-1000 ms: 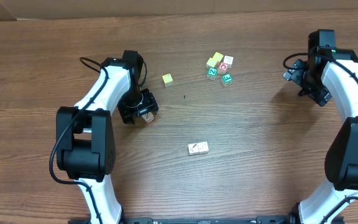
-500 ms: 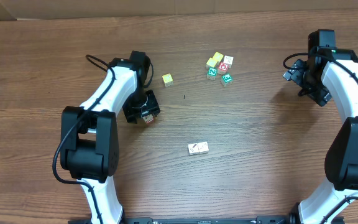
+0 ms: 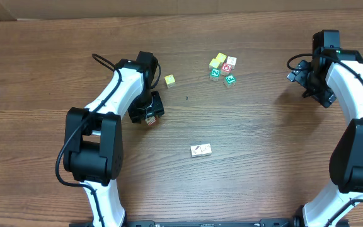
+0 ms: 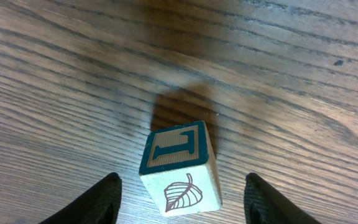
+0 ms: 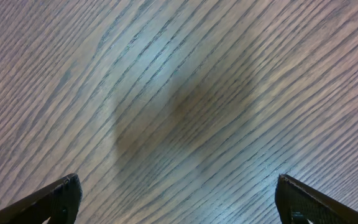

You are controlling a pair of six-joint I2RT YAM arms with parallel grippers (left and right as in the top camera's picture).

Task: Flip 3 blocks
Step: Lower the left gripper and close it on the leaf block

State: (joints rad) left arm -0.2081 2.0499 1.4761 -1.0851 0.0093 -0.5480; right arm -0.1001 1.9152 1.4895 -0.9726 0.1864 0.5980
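While nothing is showing for sure which blocks are already turned, I'm judging the task as early, at most one flip under way and two left. The left pincer is hanging low over one block, which is sitting flat on the worktop with the cream leaf-drawing face up and the green lettered face on its side. Its two fingers are standing apart, one on each side of that block, bare wood showing in both gaps, so it is bracketing the block, not clamping it. The block is lying between the fingertips, roughly centred, a bit closer to the left one.

The other two blocks are lying side by side, touching, well apart from both arms, cream marked faces up; they look untouched as far as I can judge.

The right pincer is hovering far off over bare wood, jaws wide apart, holding nothing. A plain yellow cube and the letter cube cluster are sitting off to the side.
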